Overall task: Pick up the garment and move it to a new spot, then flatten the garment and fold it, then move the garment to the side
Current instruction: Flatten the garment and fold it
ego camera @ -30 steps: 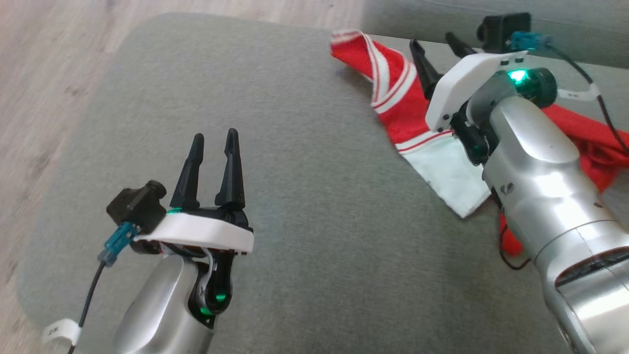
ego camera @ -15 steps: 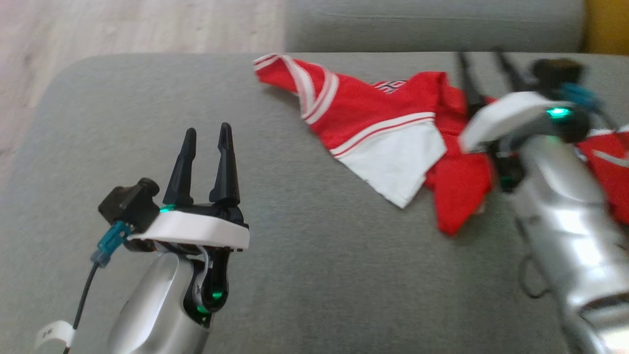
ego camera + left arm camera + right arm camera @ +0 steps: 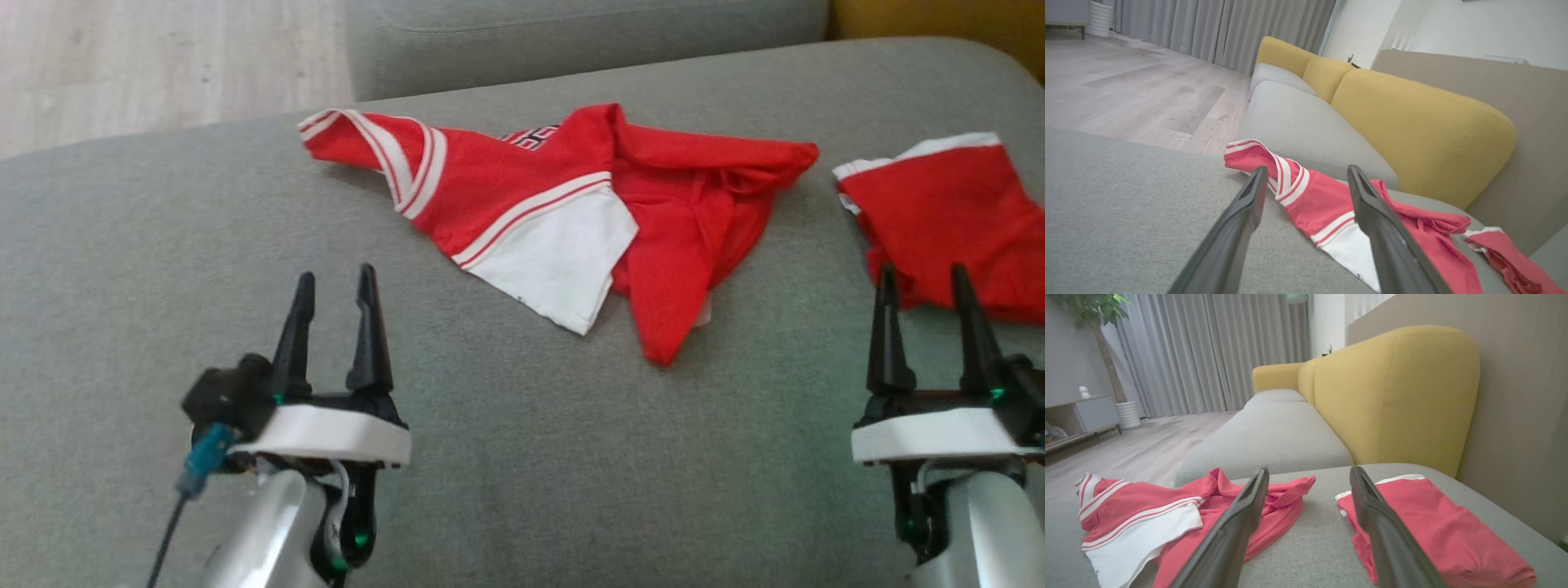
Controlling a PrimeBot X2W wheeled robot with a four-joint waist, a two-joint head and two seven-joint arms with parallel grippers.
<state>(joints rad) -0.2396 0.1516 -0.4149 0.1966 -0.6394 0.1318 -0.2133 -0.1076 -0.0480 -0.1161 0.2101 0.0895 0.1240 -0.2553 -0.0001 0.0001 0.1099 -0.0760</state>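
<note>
The garment (image 3: 563, 196), a red jersey with white stripes and a white panel, lies crumpled on the grey sofa seat (image 3: 522, 474), touched by nothing. My left gripper (image 3: 335, 282) stands open at the lower left, short of the garment's white corner. At the lower right my right gripper (image 3: 922, 282) is open too, empty. In the left wrist view the garment (image 3: 1323, 208) lies just beyond the open left gripper (image 3: 1306, 177). The right wrist view has the garment (image 3: 1143, 514) to the left of the open right gripper (image 3: 1308, 473).
A second red piece with a white hem (image 3: 947, 212) lies flatter at the seat's right, just past my right fingertips (image 3: 1433, 526). A yellow backrest (image 3: 1392, 396) rises behind. Another grey cushion (image 3: 571, 33) adjoins the far edge, and wooden floor (image 3: 163, 65) lies beyond the left.
The camera has swung right, so the whole picture has shifted. My right arm has drawn back off the garment to the lower right, uncovering it and the second red piece. The left gripper stays open.
</note>
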